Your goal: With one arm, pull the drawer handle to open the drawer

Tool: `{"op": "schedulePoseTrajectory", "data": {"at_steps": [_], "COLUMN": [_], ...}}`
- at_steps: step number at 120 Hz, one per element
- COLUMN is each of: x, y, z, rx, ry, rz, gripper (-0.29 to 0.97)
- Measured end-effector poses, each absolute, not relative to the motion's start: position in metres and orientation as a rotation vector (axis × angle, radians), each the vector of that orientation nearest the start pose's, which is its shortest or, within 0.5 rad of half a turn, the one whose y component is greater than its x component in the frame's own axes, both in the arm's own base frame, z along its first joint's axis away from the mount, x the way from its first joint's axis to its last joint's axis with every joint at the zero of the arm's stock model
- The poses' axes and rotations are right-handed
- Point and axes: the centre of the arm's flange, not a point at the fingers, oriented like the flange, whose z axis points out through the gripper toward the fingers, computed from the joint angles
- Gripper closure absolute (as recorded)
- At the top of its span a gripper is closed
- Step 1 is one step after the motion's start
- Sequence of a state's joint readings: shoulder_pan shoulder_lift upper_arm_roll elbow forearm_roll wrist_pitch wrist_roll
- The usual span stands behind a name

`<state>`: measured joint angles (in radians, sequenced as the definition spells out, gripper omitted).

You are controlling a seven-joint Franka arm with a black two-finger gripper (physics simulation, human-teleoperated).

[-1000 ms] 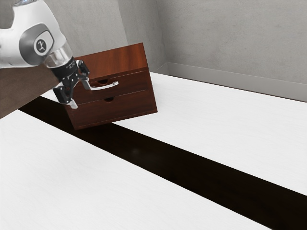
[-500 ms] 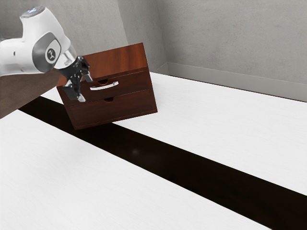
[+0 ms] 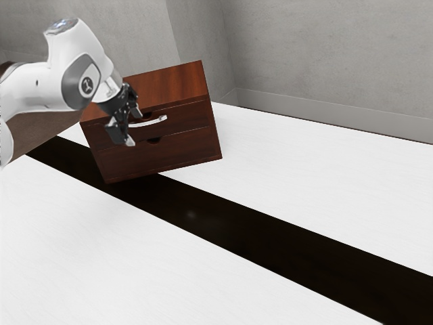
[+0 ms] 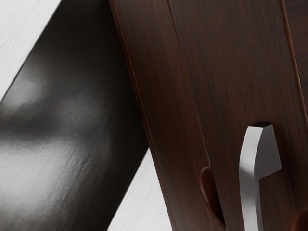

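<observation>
The dark red-brown wooden two-drawer cabinet (image 3: 169, 81) stands on the white tabletop (image 3: 304, 176), at the far end of the tabletop's black stripe (image 3: 270, 244). The curved silver metal handle (image 3: 150, 122) is mounted on the upper drawer front (image 3: 186, 115). The black two-finger gripper (image 3: 131, 126) is positioned at the front of the cabinet, at the handle's end toward the exterior view's left. The fingers are spread apart, one above and one below the handle line, with nothing clamped. In the wrist view, the handle (image 4: 255, 178) lies close ahead of the hand, against the cabinet front (image 4: 202, 72).
</observation>
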<state>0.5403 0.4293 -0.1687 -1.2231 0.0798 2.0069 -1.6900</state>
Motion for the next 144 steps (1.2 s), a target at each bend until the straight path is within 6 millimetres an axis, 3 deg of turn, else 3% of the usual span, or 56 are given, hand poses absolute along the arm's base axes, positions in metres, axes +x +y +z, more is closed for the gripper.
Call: {"op": "schedulePoseTrajectory", "data": {"at_steps": [77,109,144], "x": [0.664,0.665,0.656], "y": [0.292,0.289,0.275], "z": [0.55,0.546,0.539], "rx": [1.425,1.41,1.423], "ry": [2.487,2.48,2.488], "rz": [0.45,0.454,0.426], "gripper": [0.01,0.29,0.39]}}
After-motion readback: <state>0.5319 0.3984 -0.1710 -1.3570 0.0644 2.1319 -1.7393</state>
